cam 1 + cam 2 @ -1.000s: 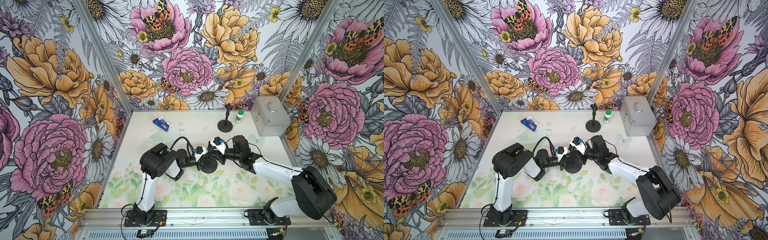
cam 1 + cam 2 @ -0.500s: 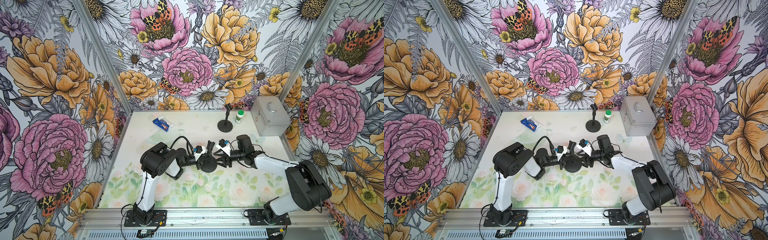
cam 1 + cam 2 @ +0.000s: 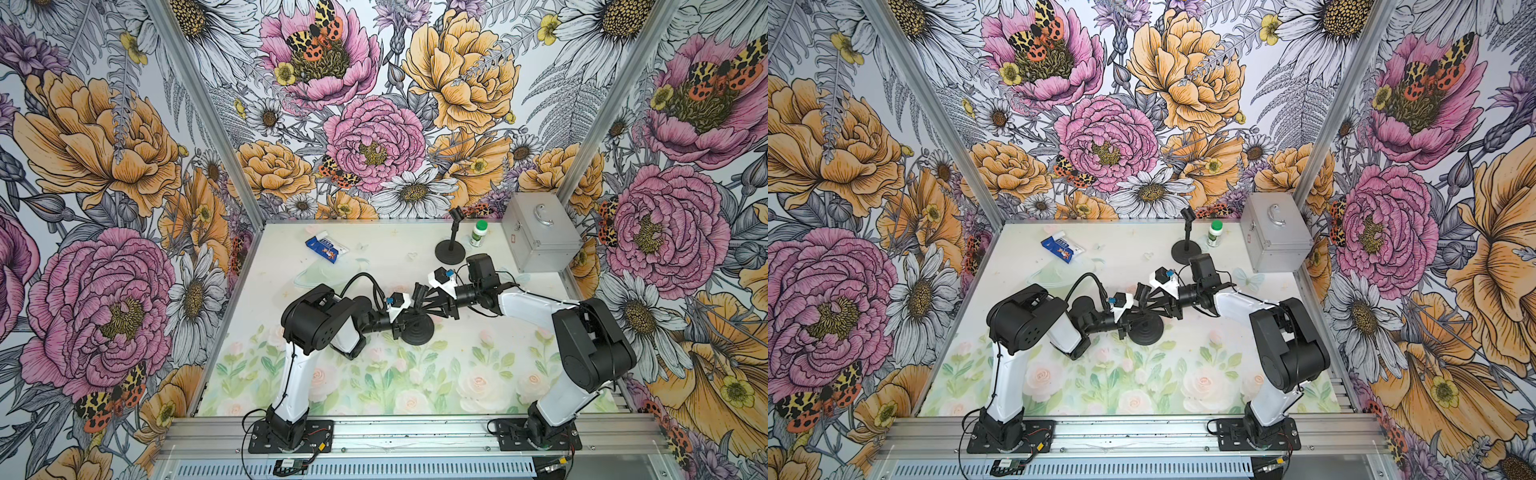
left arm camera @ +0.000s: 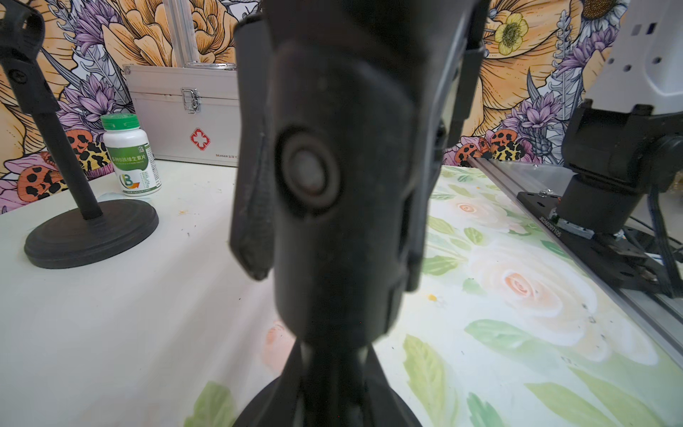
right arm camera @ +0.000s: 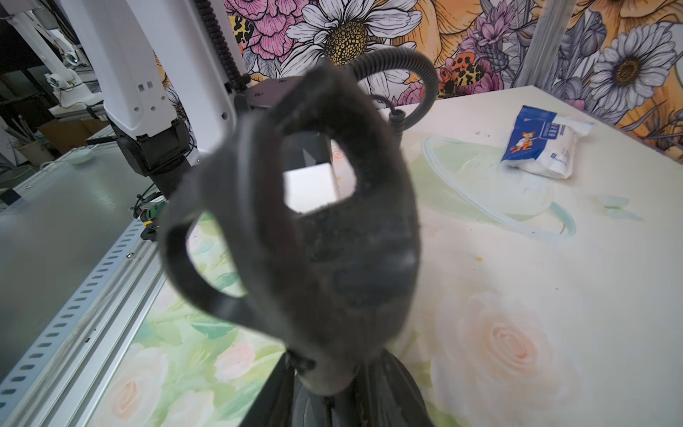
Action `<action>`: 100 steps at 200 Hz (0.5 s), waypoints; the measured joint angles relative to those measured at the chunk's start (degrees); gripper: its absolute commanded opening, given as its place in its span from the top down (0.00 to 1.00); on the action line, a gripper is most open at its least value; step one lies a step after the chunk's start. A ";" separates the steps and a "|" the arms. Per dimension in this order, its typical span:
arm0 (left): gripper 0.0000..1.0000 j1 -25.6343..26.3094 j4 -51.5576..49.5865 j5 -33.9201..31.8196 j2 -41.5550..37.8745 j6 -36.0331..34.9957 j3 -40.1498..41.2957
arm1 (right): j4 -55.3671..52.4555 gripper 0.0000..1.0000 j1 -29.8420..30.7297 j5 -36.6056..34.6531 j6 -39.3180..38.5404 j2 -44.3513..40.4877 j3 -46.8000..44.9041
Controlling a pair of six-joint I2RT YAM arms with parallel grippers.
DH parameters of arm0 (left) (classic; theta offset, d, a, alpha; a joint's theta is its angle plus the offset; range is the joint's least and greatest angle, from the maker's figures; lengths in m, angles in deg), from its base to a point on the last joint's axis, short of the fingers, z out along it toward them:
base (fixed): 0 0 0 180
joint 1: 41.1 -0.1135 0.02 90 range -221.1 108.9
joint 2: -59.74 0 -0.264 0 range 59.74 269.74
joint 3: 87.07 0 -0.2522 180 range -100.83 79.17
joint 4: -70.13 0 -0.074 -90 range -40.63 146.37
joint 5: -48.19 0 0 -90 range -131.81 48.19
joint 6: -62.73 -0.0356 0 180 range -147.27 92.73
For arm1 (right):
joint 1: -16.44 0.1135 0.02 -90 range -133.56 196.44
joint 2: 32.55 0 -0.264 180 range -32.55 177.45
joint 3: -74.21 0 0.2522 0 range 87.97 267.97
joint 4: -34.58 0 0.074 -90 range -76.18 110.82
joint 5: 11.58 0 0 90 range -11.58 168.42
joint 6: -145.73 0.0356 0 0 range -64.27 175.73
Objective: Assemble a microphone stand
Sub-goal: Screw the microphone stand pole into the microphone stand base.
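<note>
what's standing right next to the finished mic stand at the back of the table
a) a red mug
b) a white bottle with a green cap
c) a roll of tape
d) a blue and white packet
b: the white bottle with a green cap stands just beside the back mic stand, between it and the silver case.

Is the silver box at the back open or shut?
Shut. The silver box has its lid down flat, and its latch is clasped across the seam.
</note>
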 measured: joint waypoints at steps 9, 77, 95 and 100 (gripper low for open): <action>0.95 -0.02 -0.02 0.26 0.02 0.02 -0.02 | -0.07 0.75 0.28 0.09 -0.24 0.15 0.04; 0.94 -0.26 -0.02 1.09 0.13 -0.28 -0.20 | 0.35 0.65 2.12 -1.14 -1.38 0.46 0.63; 0.93 -0.26 0.00 1.09 0.13 -0.35 -0.20 | 0.44 0.72 2.12 -1.25 -1.57 0.55 0.94; 0.92 -0.26 0.00 1.07 0.13 -0.37 -0.20 | 0.42 0.74 2.12 -1.33 -1.60 0.57 1.01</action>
